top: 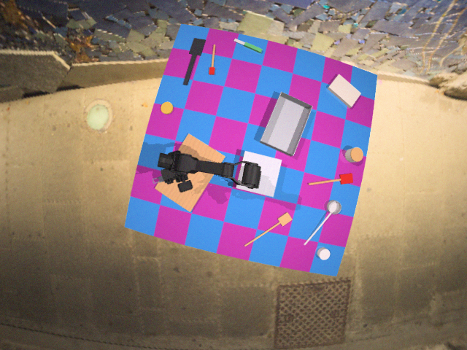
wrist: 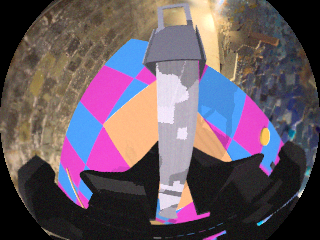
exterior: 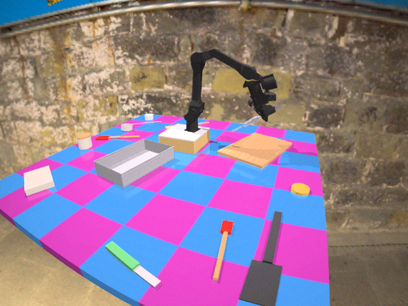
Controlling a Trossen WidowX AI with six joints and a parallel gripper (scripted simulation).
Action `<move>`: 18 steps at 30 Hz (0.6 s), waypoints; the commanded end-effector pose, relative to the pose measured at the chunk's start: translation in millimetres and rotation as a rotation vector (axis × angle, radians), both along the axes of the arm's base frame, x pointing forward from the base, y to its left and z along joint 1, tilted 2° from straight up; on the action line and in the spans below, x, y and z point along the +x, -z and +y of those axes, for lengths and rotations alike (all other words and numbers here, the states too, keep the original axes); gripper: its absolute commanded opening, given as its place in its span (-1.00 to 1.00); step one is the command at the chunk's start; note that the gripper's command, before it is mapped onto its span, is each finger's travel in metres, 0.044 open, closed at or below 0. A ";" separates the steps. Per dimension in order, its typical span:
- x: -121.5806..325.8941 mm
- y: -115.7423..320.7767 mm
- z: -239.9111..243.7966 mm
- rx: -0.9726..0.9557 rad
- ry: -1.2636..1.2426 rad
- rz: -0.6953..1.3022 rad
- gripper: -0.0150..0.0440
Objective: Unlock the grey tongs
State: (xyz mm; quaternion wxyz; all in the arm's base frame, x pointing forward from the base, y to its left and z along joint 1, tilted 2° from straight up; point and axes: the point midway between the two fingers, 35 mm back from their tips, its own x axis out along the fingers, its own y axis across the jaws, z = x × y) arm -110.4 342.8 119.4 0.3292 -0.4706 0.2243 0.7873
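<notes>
The gripper (exterior: 265, 113) is clamped on the grey tongs (exterior: 250, 121), holding them in the air above the far side of the board (exterior: 255, 148), not touching it. In the exterior view the tongs lie close to level, one end tilting down to the left. The tin (exterior: 131, 161), left of the board, has nothing across it.
</notes>
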 end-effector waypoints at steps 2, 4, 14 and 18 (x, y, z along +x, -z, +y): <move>-2.7 2.2 0.9 -0.053 -0.020 -0.087 -1.00; -3.1 4.5 -0.1 -0.080 -0.027 -0.123 -1.00; -4.0 12.6 -6.5 -0.205 -0.079 -0.313 -1.00; -4.0 13.9 -8.8 -0.244 -0.101 -0.380 -1.00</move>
